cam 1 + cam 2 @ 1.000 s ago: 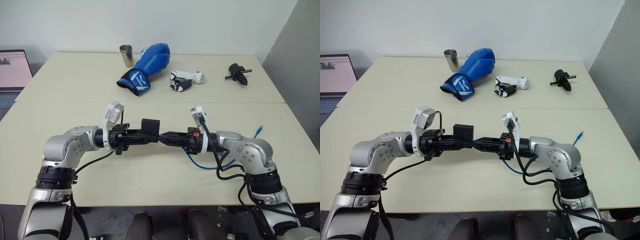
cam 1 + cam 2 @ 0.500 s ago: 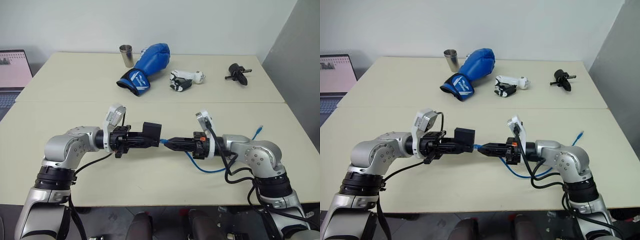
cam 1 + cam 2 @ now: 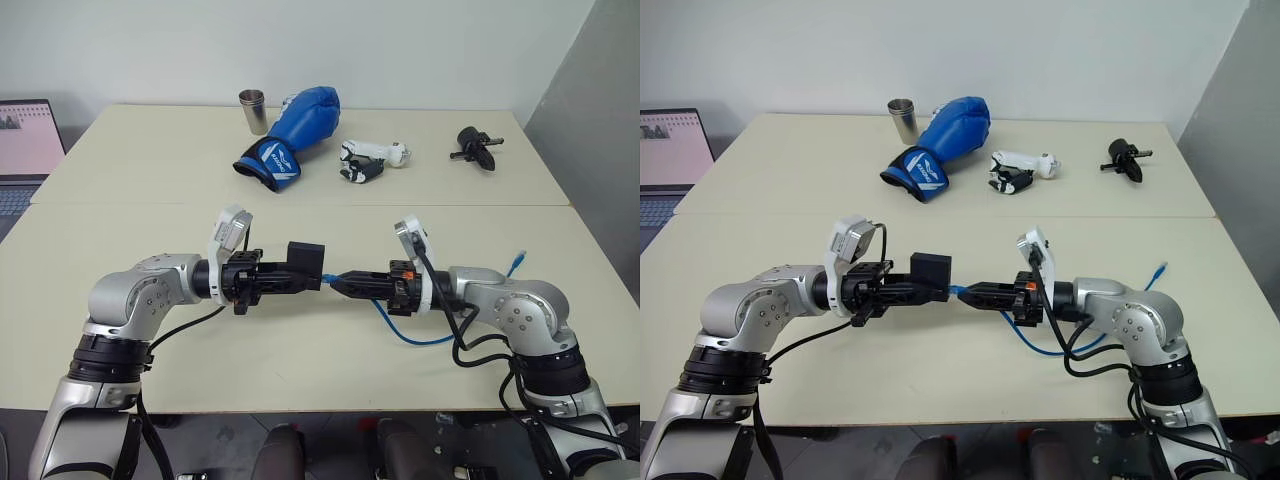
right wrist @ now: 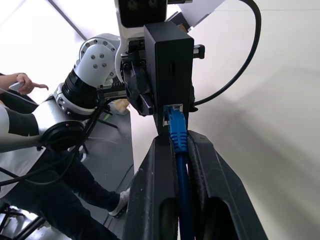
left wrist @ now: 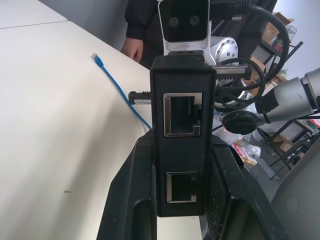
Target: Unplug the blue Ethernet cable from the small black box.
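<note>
We see the small black box (image 3: 305, 262) held above the table (image 3: 300, 340) between the two arms, clamped in the left gripper (image 3: 292, 284), with both its ports empty in the left wrist view. The blue Ethernet cable (image 4: 178, 134) is pinched in the right gripper (image 3: 334, 283), its plug just at the box's edge. Its remaining length loops on the table beside the right arm.

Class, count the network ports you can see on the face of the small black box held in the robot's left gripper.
2, stacked on the small black box in the left gripper: one port farther from the fingers, one port between them. Other sides may hide more.
</note>
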You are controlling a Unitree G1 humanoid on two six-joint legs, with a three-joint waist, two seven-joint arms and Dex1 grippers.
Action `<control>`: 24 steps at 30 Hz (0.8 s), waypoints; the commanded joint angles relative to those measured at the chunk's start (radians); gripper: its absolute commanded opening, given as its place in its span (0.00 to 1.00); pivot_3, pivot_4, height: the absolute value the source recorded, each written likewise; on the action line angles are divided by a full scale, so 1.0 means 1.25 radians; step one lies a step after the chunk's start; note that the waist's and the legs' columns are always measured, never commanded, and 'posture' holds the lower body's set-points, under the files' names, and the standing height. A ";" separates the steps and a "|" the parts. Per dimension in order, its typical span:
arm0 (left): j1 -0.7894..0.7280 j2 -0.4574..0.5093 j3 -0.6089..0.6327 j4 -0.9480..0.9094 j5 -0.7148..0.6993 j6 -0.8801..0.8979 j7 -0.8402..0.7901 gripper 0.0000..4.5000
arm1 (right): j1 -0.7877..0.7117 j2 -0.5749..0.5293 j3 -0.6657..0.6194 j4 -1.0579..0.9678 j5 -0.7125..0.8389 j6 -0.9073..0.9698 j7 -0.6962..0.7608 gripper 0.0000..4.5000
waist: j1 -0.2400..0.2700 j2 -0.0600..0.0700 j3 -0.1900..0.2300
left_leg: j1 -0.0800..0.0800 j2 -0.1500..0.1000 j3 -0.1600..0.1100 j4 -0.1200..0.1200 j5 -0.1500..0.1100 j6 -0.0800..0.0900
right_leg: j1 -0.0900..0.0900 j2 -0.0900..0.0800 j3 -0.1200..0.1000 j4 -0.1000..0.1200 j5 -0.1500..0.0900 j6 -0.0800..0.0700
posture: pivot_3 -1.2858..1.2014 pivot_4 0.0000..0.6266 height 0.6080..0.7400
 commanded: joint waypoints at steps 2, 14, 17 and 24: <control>-0.002 0.015 0.033 0.032 0.011 -0.018 -0.013 0.17 | 0.012 -0.018 -0.073 -0.050 0.043 0.001 -0.014 0.08 | 0.000 0.000 0.000 | 0.000 0.000 0.000 0.000 0.000 0.000 | 0.000 0.000 0.000 0.000 0.000 0.000 | 0.52 0.24 1.00; -0.061 0.006 0.000 0.104 0.018 0.019 -0.075 0.17 | 0.046 -0.007 -0.086 -0.104 0.048 -0.001 -0.085 0.48 | 0.000 0.000 0.000 | 0.000 0.000 0.000 0.000 0.000 0.000 | 0.000 0.000 0.000 0.000 0.000 0.000 | 0.52 0.24 1.00; -0.072 0.004 -0.012 0.109 0.024 0.029 -0.088 0.17 | 0.043 0.018 -0.087 -0.092 0.026 -0.031 -0.114 0.48 | 0.000 0.000 0.000 | 0.000 0.000 0.000 0.000 0.000 0.000 | 0.000 0.000 0.000 0.000 0.000 0.000 | 0.52 0.24 1.00; -0.097 -0.014 -0.029 0.127 0.040 0.033 -0.103 0.17 | 0.049 0.039 -0.068 -0.102 0.023 -0.036 -0.117 0.48 | 0.000 0.000 0.000 | 0.000 0.000 0.000 0.000 0.000 0.000 | 0.000 0.000 0.000 0.000 0.000 0.000 | 0.52 0.24 1.00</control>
